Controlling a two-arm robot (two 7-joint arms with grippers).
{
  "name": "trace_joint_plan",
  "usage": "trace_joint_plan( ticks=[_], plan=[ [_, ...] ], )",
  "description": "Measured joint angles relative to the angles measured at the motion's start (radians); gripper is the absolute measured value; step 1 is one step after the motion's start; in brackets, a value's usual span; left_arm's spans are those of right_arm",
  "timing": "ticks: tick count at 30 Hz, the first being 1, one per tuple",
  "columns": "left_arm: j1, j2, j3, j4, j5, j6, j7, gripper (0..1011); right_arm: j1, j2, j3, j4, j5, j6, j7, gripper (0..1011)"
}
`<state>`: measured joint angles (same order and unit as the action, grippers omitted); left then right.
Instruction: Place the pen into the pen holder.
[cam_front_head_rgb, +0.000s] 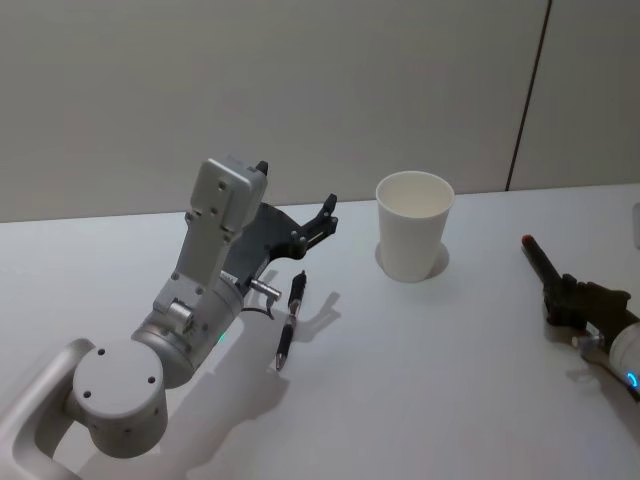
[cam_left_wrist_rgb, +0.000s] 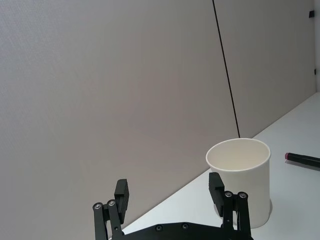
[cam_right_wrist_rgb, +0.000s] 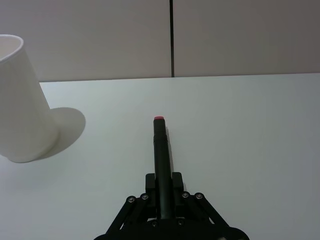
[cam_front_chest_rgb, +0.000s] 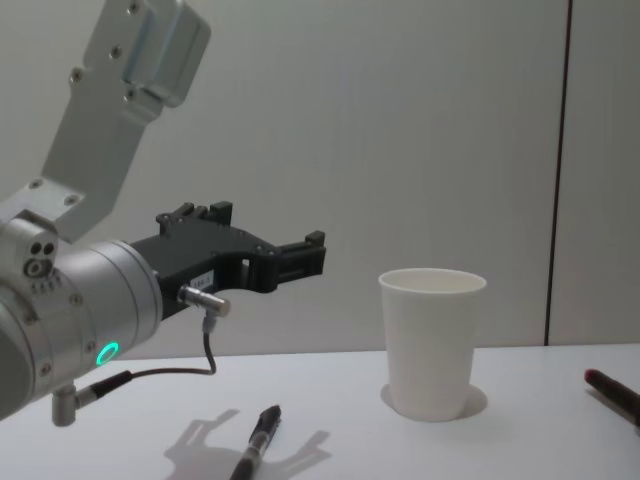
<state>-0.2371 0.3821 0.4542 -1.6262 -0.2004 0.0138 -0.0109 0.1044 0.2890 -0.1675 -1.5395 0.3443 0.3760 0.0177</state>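
Two pens beside one plain white pen holder (cam_front_head_rgb: 413, 240).
Left pincer (cam_left_wrist_rgb: 169, 186) is hovering released above the black pen (cam_front_head_rgb: 290, 320) lying on the worktop (cam_front_head_rgb: 450, 380); right pincer (cam_right_wrist_rgb: 163, 179) is clenching the red-tipped pen (cam_right_wrist_rgb: 159, 145).

White table (cam_front_head_rgb: 450, 385) with upright pen holder (cam_front_head_rgb: 413, 225) and black pen (cam_front_head_rgb: 291, 318) to its left.

Right claw (cam_right_wrist_rgb: 163, 181) grips red-tipped pen (cam_right_wrist_rgb: 160, 147) near cup (cam_right_wrist_rgb: 20, 105)

The left claw (cam_front_head_rgb: 322, 220) hangs raised, fingers (cam_left_wrist_rgb: 122, 194) spread wide. The right claw (cam_right_wrist_rgb: 163, 180) sits low, apparently on the worktop (cam_right_wrist_rgb: 250, 125), clamping a dark pen (cam_right_wrist_rgb: 160, 145).
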Motion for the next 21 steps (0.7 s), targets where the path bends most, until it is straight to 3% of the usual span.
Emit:
trace_joint_plan(
  ticks=[8, 21],
  plan=[
    [0.0, 0.0, 0.0, 0.0, 0.0, 0.0, 0.0, 1001, 0.001, 0.002, 0.0, 0.0, -0.017, -0.031, 0.011, 177],
    [0.0, 0.0, 0.0, 0.0, 0.0, 0.0, 0.0, 1001, 0.005, 0.01, -0.001, -0.002, -0.076, -0.165, 0.058, 177]
  ],
)
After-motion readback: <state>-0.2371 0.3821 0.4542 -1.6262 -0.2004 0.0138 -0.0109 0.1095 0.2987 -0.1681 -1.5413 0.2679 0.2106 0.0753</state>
